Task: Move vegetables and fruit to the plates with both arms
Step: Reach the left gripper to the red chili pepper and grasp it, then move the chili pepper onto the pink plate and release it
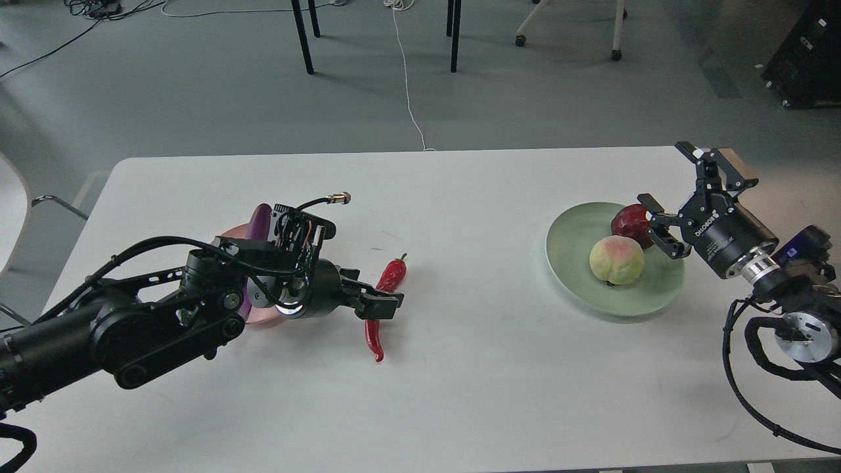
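The red chili pepper (393, 272) lies at the table's middle. My left gripper (381, 303) is low over the chili's middle with a finger on each side, and looks open. The purple eggplant (260, 219) lies on the pink plate (261, 320), both mostly hidden behind my left arm. On the right, the peach (616, 260) and the dark red pomegranate (627, 220) sit on the mint green plate (570, 263). My right gripper (662, 172) is wide open and empty just right of the pomegranate, above the plate's far right rim.
The white table (460, 394) has bare surface across its front and between the two plates. Chair and table legs and a white cable are on the floor beyond the table's far edge.
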